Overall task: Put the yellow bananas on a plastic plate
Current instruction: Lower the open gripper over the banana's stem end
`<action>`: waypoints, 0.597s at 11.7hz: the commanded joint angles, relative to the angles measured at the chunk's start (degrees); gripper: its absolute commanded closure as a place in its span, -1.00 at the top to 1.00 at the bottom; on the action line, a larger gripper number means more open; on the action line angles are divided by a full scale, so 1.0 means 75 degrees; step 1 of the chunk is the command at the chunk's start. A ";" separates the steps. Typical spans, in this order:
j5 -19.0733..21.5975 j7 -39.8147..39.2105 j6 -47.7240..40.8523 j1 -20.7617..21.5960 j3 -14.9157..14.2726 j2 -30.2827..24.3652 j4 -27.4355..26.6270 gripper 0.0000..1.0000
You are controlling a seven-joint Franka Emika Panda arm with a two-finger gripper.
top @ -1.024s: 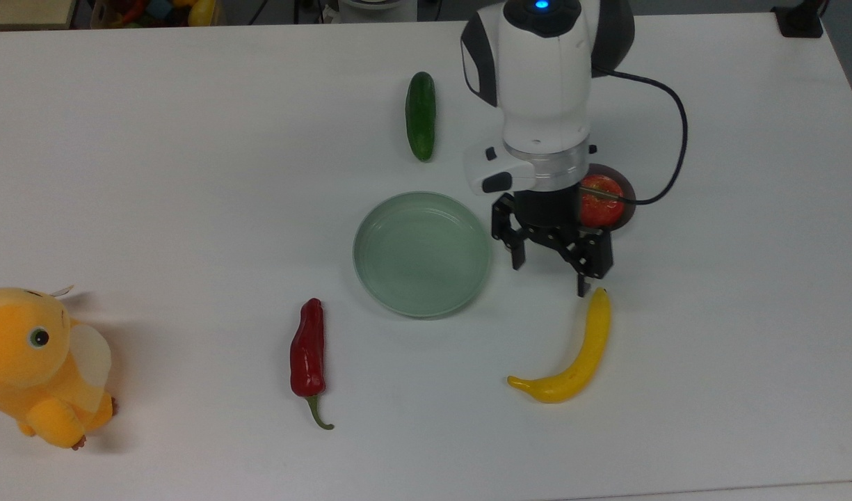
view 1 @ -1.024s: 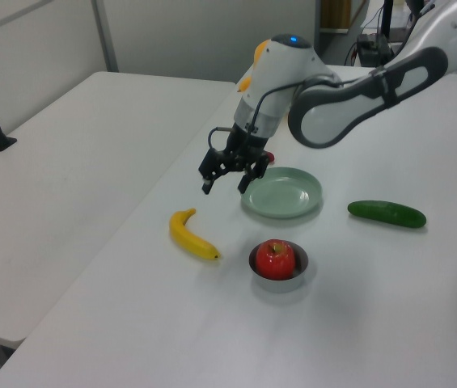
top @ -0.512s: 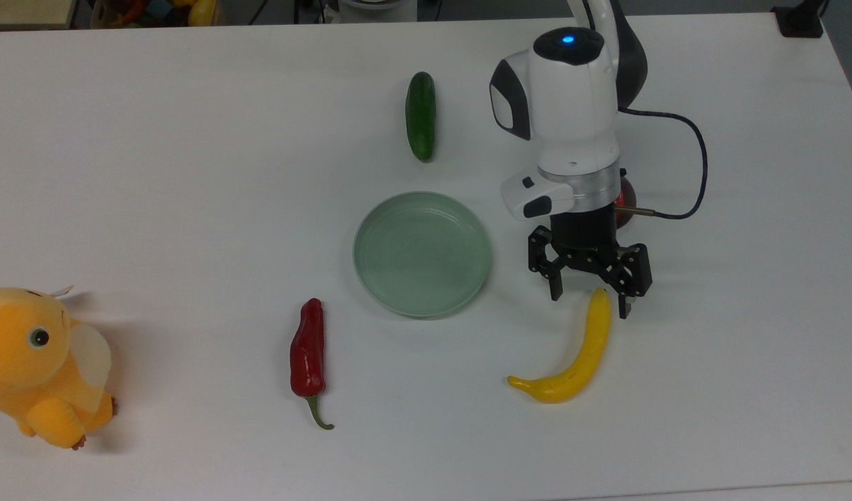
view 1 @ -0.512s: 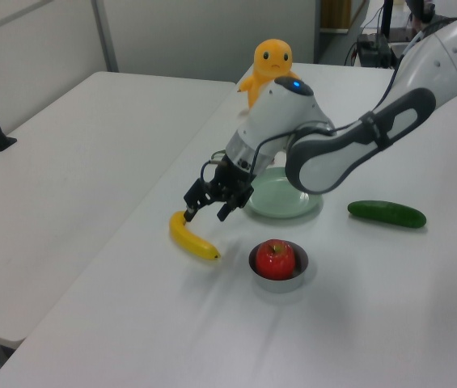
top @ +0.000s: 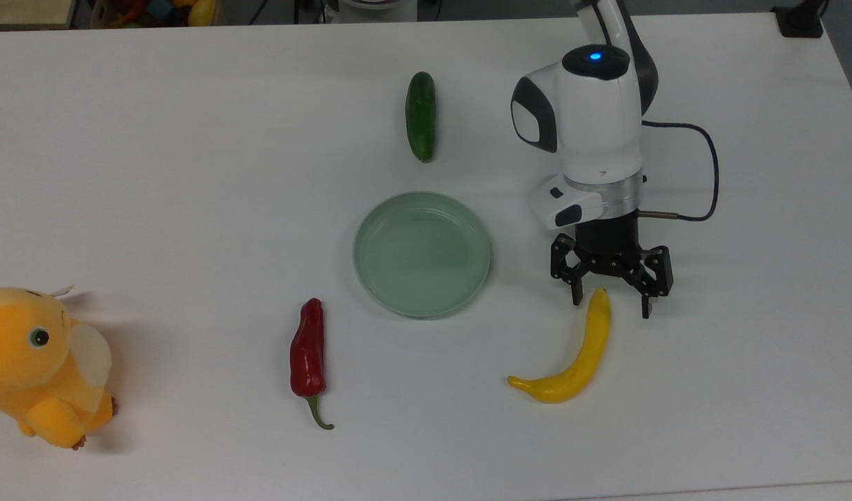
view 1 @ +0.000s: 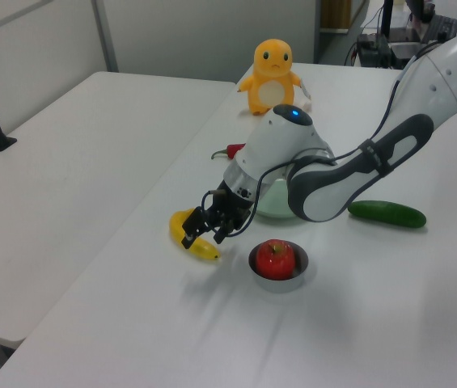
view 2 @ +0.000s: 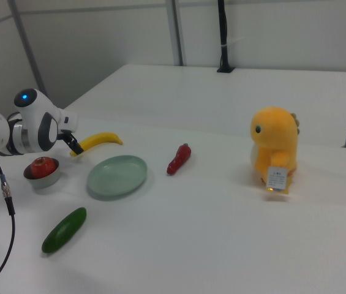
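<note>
The yellow banana [top: 579,362] lies on the white table, right of the plate in the top view, curving from its thin lower-left tip up to the right. The pale mint-green plate [top: 422,254] stands with nothing in it at the table's middle. My gripper [top: 611,306] is open and points down, low over the banana's upper end, with one finger on each side of that end. In the left view the gripper [view 1: 202,237] sits right at the banana [view 1: 181,222], and the arm hides most of the plate [view 1: 271,212]. The right view has the banana [view 2: 99,142] behind the plate [view 2: 117,175].
A grey bowl with a red apple [view 1: 277,259] stands close beside the gripper. A green cucumber [top: 420,125] lies beyond the plate, a red chili pepper [top: 307,355] at its lower left, and an orange-yellow plush toy [top: 39,362] at the top view's left edge.
The arm has swung toward the top view's right and come down, bringing the open gripper from beside the plate to straddle the banana's upper end. The banana has not moved.
</note>
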 commanded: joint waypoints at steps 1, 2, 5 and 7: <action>-0.0273 0.0186 0.0243 0.0101 -0.0138 0.0274 0.0239 1.00; -0.0274 0.0186 0.0232 0.0101 -0.0138 0.0274 0.0239 1.00; -0.0309 0.0186 0.0232 0.0090 -0.0150 0.0274 0.0228 -0.12; -0.0483 0.0186 0.0232 0.0055 -0.0150 0.0274 0.0204 -0.13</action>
